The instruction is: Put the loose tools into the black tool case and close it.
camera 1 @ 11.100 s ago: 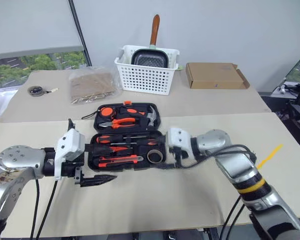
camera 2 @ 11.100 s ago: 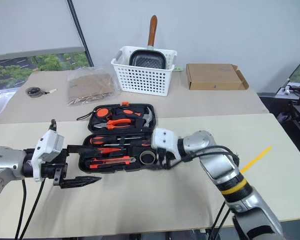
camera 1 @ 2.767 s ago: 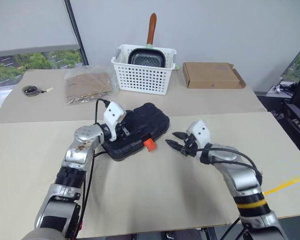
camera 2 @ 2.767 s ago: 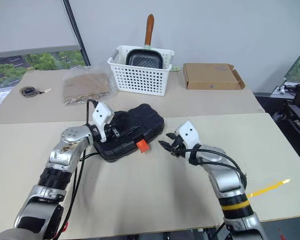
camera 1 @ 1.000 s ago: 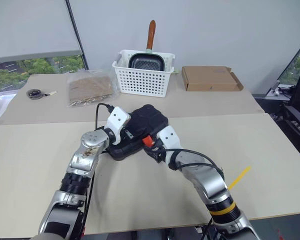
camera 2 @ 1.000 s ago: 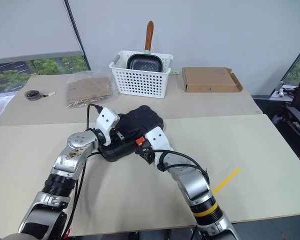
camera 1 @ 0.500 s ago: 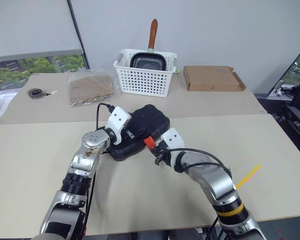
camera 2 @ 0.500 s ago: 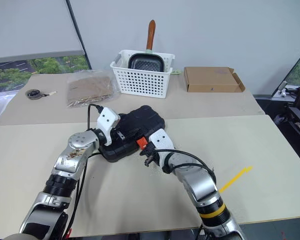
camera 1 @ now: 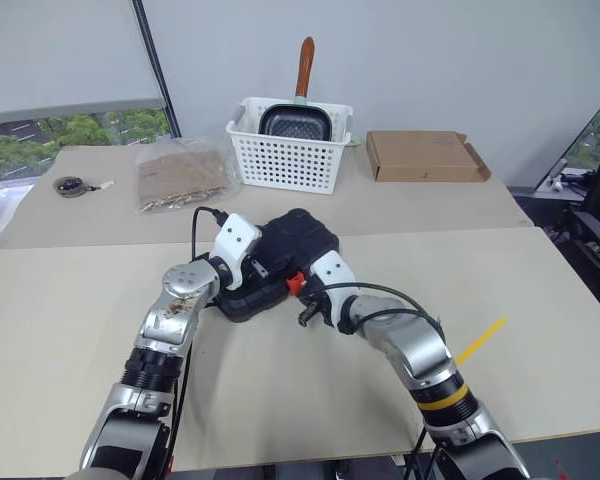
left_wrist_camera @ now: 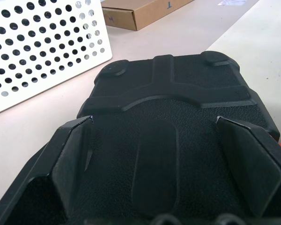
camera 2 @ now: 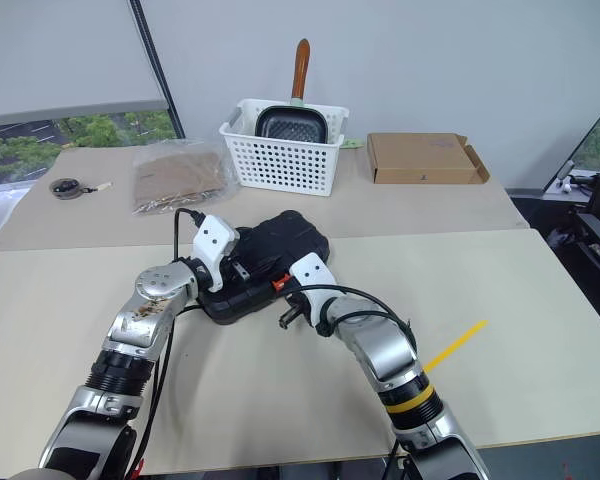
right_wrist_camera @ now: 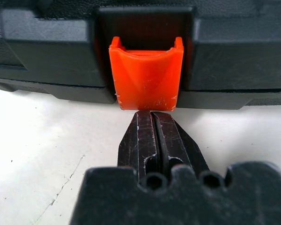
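Latching step: black tool case (camera 1: 280, 262) lid is down, in front of the white basket (camera 1: 292, 143), long axis diagonal, orange latch (right_wrist_camera: 146, 73) facing the robot. Right gripper (right_wrist_camera: 151, 136) pinched together, tips at the latch's lower edge; next it likely pushes the latch home. Left gripper (left_wrist_camera: 166, 168) spread wide on the lid.

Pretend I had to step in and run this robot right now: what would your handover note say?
Left gripper: fingers open, spread flat over the lid of the black tool case, holding it down.
Right gripper: shut, empty, its tips right at the lower edge of the orange latch.
Case: lying closed on the table, no loose tools in sight around it, so packing looks done.
Left to do: the latch looks flipped out rather than snapped flat, so press it home with the right tips, then lift both arms away.
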